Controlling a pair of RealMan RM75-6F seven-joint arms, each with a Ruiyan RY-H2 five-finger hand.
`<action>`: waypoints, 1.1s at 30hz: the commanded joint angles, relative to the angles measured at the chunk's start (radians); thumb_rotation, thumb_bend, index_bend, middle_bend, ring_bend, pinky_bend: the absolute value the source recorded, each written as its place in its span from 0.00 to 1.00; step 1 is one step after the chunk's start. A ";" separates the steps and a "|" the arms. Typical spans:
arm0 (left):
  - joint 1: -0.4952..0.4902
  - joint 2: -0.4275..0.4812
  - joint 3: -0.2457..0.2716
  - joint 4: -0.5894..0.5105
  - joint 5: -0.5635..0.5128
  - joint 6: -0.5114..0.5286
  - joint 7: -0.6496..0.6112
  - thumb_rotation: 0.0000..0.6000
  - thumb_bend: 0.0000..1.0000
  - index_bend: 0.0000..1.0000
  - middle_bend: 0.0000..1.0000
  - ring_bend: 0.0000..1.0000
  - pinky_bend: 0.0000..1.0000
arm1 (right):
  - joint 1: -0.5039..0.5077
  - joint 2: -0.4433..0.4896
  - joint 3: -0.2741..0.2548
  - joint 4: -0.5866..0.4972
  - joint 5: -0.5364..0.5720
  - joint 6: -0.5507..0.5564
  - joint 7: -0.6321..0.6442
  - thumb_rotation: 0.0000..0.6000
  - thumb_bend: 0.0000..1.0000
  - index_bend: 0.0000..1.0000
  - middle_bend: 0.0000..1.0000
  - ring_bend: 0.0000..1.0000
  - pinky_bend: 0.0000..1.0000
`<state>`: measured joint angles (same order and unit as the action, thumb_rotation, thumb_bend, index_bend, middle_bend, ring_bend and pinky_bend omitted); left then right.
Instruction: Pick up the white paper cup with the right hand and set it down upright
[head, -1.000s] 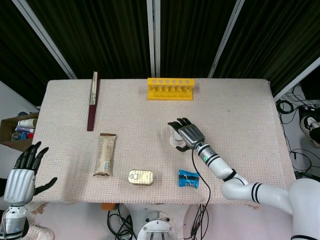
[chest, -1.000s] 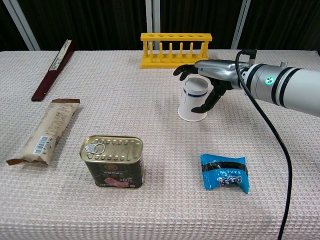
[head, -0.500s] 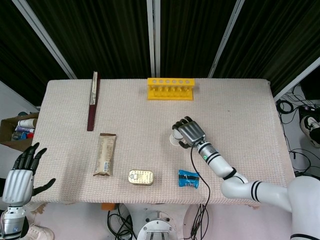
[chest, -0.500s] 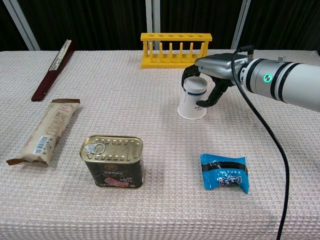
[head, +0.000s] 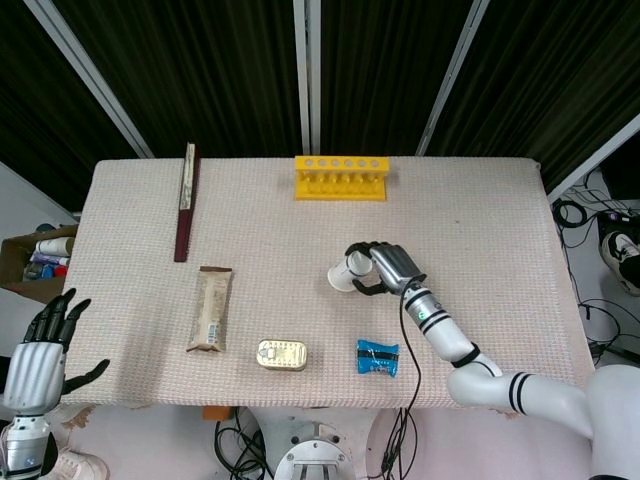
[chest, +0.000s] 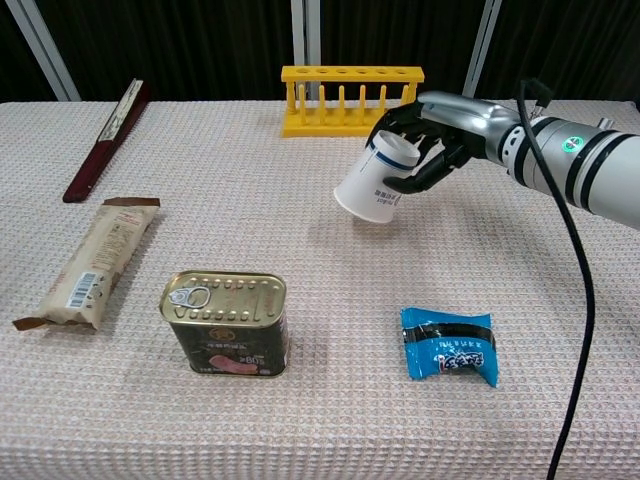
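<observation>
My right hand (chest: 432, 140) (head: 385, 265) grips the white paper cup (chest: 375, 184) (head: 347, 273) by its base end. The cup is lifted off the table and tilted, its wide mouth pointing down and to the left. It hangs over the middle of the cloth-covered table (chest: 300, 420), in front of the yellow rack. My left hand (head: 40, 350) is off the table's near left corner with its fingers spread and nothing in it; the chest view does not show it.
A yellow test tube rack (chest: 350, 98) stands behind the cup. A tin can (chest: 227, 323) and a blue snack packet (chest: 449, 345) lie near the front. A long snack bar (chest: 88, 260) and a dark flat box (chest: 108, 138) are on the left.
The right hand closed around the upside-down cup, lifted it off the table and tipped it, so its mouth swung to the left. The left hand has barely moved.
</observation>
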<state>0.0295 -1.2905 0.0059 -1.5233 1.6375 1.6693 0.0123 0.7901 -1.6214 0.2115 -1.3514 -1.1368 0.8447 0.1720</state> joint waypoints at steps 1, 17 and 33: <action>-0.004 -0.006 0.001 0.003 0.006 -0.003 0.003 1.00 0.06 0.14 0.02 0.06 0.16 | -0.090 -0.069 0.013 0.155 -0.139 -0.022 0.516 1.00 0.35 0.46 0.36 0.27 0.26; -0.006 -0.011 0.001 0.017 -0.004 -0.014 -0.010 1.00 0.06 0.14 0.02 0.06 0.16 | -0.091 0.023 -0.135 0.270 -0.303 -0.048 0.375 1.00 0.31 0.05 0.12 0.02 0.00; 0.003 -0.007 0.007 0.011 0.001 -0.002 -0.004 1.00 0.06 0.14 0.02 0.06 0.16 | 0.088 0.277 -0.092 -0.274 0.229 -0.129 -0.612 1.00 0.17 0.00 0.09 0.00 0.00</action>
<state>0.0324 -1.2973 0.0127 -1.5116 1.6379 1.6669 0.0082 0.7832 -1.3679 0.1188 -1.5128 -1.1086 0.7438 -0.2343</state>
